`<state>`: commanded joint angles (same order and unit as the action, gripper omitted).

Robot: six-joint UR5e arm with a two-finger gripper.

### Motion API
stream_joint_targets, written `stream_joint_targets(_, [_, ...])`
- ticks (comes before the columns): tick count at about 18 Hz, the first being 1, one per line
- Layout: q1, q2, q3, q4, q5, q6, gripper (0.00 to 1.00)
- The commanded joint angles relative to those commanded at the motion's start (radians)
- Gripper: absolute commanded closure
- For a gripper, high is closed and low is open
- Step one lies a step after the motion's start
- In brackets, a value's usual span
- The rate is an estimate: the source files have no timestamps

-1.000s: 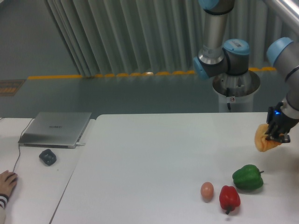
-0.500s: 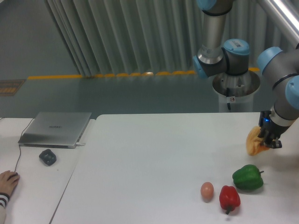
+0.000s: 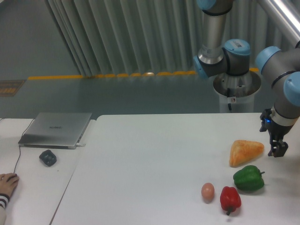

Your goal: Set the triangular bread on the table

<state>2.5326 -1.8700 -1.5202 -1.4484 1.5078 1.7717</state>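
The triangular bread (image 3: 244, 152), a golden-orange crusty wedge, lies flat on the white table (image 3: 154, 159) near its right side, just above the green pepper. My gripper (image 3: 278, 149) hangs to the right of the bread, a small gap away from it, pointing down at the table. Its fingers stand open with nothing between them.
A green pepper (image 3: 248, 178), a red pepper (image 3: 230, 198) and a small tan egg (image 3: 207, 191) sit in front of the bread. On the left desk are a grey laptop (image 3: 56, 129) and a mouse (image 3: 48, 157); a person's hand (image 3: 6, 182) rests at the left edge.
The bread has left the gripper and now lies on the table, left of where it was held. The gripper has opened and stands to the bread's right.
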Motion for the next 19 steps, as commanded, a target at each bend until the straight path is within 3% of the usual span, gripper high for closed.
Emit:
stream_joint_targets(6, [-0.046,0.002,-0.002,0.25,0.067,-0.009,0.0])
stream_joint_targets(11, [-0.045,-0.017,0.003,0.289,0.089,0.0,0.0])
stream_joint_targets(19, [-0.04,-0.015,0.0,0.29,0.086,-0.006,0.0])
